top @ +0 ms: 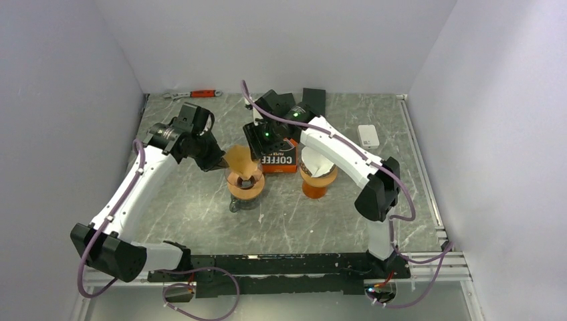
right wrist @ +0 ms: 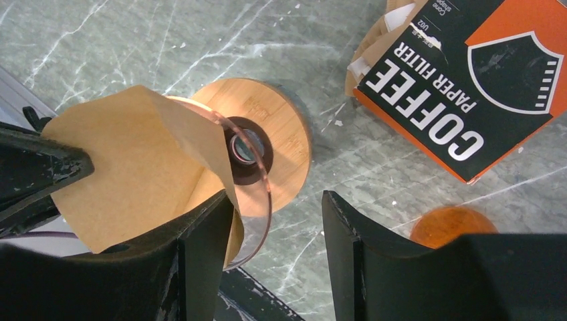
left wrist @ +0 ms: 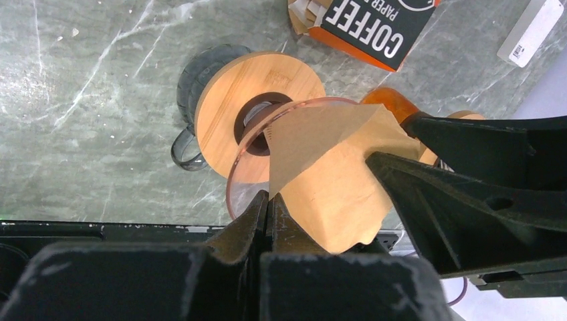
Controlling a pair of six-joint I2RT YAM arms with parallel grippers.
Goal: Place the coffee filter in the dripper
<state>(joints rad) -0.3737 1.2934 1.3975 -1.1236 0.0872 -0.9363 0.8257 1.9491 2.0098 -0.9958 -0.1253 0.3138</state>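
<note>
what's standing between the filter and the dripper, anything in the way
Nothing visible. The left tool holds the brown filter with its tip already inside the clear dripper. The open right tool crowds the rim beside the paper but does not cover the opening.

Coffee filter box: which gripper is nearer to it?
Right. The right gripper hovers open beside the box, over the dripper; the left gripper, beyond the dripper, pinches the paper filter.
</note>
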